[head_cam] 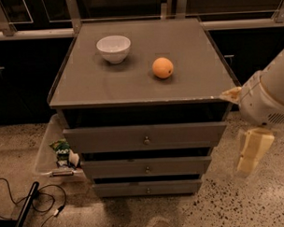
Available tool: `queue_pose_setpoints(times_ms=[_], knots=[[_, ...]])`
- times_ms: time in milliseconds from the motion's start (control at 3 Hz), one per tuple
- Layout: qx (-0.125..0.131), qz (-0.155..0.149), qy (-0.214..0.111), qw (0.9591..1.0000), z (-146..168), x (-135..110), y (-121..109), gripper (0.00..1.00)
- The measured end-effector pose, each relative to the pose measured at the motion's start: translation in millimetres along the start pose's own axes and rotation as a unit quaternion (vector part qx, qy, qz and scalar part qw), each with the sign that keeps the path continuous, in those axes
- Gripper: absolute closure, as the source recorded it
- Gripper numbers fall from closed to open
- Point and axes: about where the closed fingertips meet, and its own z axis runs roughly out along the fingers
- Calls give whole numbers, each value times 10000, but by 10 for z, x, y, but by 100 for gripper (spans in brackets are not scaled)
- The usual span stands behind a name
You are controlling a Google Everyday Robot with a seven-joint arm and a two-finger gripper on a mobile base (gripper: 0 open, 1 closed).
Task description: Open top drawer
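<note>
the arm [272,94] comes in from the right edge of the view, off the front right corner of the worktop [99,86]. its rounded white joint sits level with the worktop's front edge. below that joint the gripper [253,151] hangs down, cream-coloured, pointing at the floor. it's clear of the cabinet and touching nothing, and whether it's apart or together i cannot tell from here.

the top drawer [110,137] sits right under the worktop's front edge with a dark gap above its flat grey front. its small round knob [146,140] is dead centre, well to the left of the gripper. two narrower drawers, the middle [116,168] and the bottom [116,189], step in beneath it.

up on the worktop, a white bowl [113,47] stands toward the back left corner, and an orange [163,67] lies near the middle, apart from the bowl. down by the cabinet's left side a clear bin [44,154] holds a green packet [62,148], and black cables [42,205] trail over the speckled floor.
</note>
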Motion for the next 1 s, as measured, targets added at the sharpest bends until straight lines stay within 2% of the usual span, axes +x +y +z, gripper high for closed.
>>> queue_pose_setpoints(times_ms=[333, 667, 1000], knots=[[-88, -256, -550, 9981, 505, 198, 105, 0], [-22, -641, -572, 9963, 507, 207, 93, 0], [-22, -641, -572, 9963, 508, 207, 93, 0]])
